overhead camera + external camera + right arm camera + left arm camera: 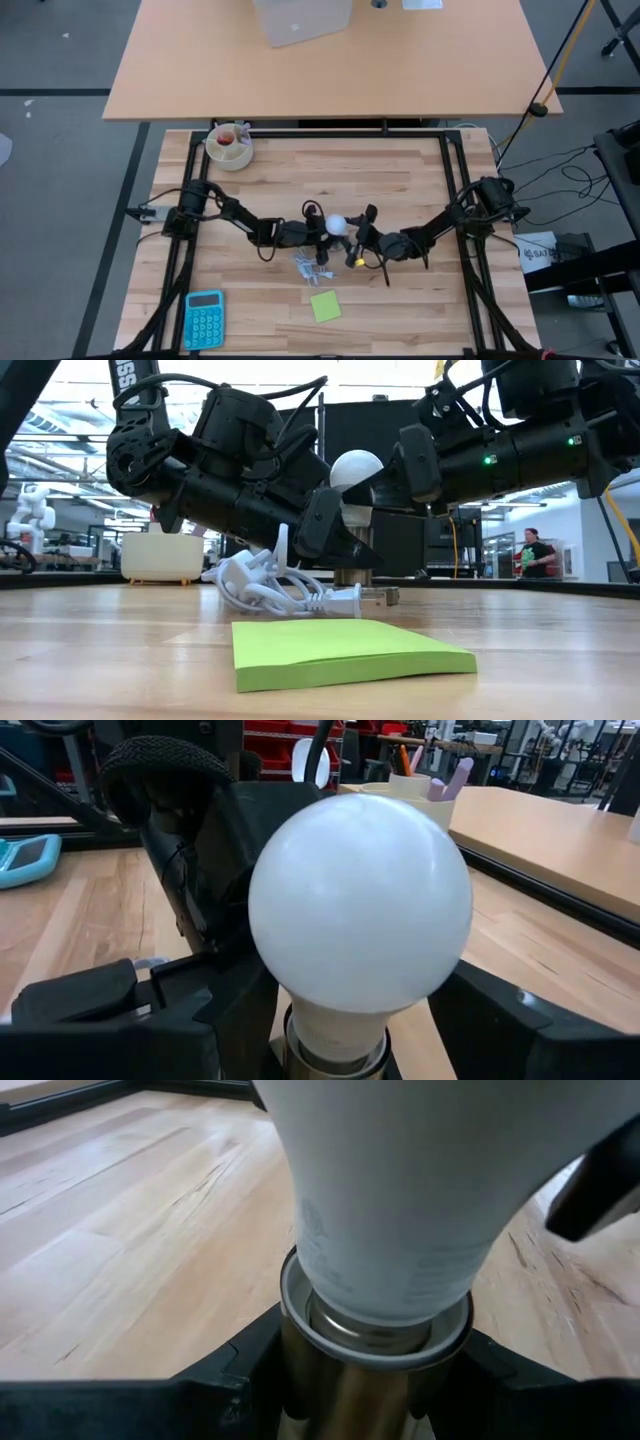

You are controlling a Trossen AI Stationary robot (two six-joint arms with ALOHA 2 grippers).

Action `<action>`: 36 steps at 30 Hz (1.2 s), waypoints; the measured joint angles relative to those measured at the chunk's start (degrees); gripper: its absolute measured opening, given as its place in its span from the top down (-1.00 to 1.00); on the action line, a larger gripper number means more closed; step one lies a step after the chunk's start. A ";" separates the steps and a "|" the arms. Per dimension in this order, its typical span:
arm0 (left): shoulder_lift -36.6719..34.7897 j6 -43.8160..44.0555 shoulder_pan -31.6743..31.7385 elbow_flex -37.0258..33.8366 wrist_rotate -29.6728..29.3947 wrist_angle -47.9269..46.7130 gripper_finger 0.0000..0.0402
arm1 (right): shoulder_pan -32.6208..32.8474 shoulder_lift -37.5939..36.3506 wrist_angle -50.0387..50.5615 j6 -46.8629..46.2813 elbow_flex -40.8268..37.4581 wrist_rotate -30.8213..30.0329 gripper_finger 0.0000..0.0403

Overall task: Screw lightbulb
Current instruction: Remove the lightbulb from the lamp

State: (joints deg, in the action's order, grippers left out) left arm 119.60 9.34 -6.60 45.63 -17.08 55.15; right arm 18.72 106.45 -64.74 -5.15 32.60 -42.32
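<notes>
The white lightbulb (337, 223) stands upright with its narrow base in the round metallic socket (355, 567), which stands on the wooden table. It also shows in the low view (357, 472), the left wrist view (400, 1190) and the right wrist view (360, 905). My left gripper (312, 233) reaches in from the table's left and is shut on the socket. My right gripper (358, 236) reaches in from the table's right and is shut on the bulb. The socket's white cable (270, 590) lies coiled beside it. My left gripper pinches the socket's metal barrel (345, 1400) between its two fingers (250, 1375), just under the rim. The fingers come in low from the table's left. The socket stands upright on the table. My right gripper has the bulb's globe (300, 980) between its two fingers (110, 1010), at its lower sides. The fingers come from the table's right, slanting down. The globe hides the places of contact. The bulb stands upright in the socket.
A green sticky-note pad (324, 306) lies toward the near edge in front of the socket. A blue calculator (204, 318) lies at the near left. A cream bowl (230, 146) stands at the far left. A person (527, 552) stands far off in the room.
</notes>
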 joint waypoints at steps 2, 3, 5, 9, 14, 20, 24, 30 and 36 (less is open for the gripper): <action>-0.01 0.00 -0.01 0.00 0.05 -0.03 0.10 | 0.32 -0.02 0.17 -0.07 0.00 -0.13 -0.17; -0.01 -0.02 -0.01 0.00 0.11 -0.06 0.10 | 0.50 -0.02 0.33 -0.07 0.00 -0.18 -0.17; -0.05 0.11 -0.01 -0.04 0.26 -0.17 0.10 | 1.04 -0.04 0.99 0.07 -0.11 -0.33 -0.17; -0.08 -0.55 0.01 -0.07 1.58 -0.17 0.10 | 1.65 -0.04 1.21 2.02 -0.15 -0.41 -0.18; -0.08 -1.07 -0.23 -0.08 4.04 -0.12 0.10 | 1.63 -0.04 1.03 5.02 -0.15 1.42 -0.18; -0.08 -1.89 -0.27 -0.11 6.81 -0.01 0.10 | -0.67 -0.26 0.24 6.17 -0.15 9.44 -0.17; -0.08 -2.23 -0.52 -0.11 7.91 0.13 0.10 | -2.13 -0.26 -0.17 6.67 -0.15 14.39 -0.12; -0.08 -2.50 -0.69 -0.20 9.88 0.28 0.10 | -4.46 -0.94 0.14 7.99 -0.17 22.88 -0.10; -0.08 -2.36 -0.69 -0.20 12.36 0.87 0.10 | -7.43 -3.86 3.86 7.65 -0.20 33.04 -0.09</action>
State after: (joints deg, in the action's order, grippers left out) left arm 119.52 6.99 -7.29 45.43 -4.72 56.02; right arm 11.29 102.59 -60.88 2.51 32.40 -9.27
